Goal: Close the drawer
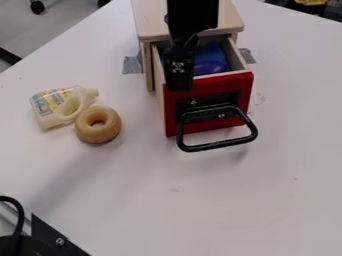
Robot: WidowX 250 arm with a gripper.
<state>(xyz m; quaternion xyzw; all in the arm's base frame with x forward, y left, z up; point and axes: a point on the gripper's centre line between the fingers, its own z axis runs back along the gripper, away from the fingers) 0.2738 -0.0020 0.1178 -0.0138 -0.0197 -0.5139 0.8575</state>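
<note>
- Left of the drawer (236, 57) in view, lying on its side: a pale bottle (50, 110) with a printed label; close beside it, nearer the drawer, a thick tan ring (110, 125).
- Behind the drawer, around its sides: a light wooden cabinet (148, 20), with grey tape (132, 64) at either side.
- Well apart from the drawer, at the view's lower left corner: black equipment (40, 240).
- Over the left part of the drawer's opening, overlapping the top edge of its front: the black gripper (179, 82). Cannot tell its state, apart or together.
- Inside the drawer: a smooth, rounded purple-blue thing (210, 67).
- Under everything: a smooth whitish table (254, 200), marked with small specks.
- Pulled out of the cabinet, open: the drawer, with pale wooden sides, a flat red front (214, 86) and a black, round-cornered handle (220, 144).
</note>
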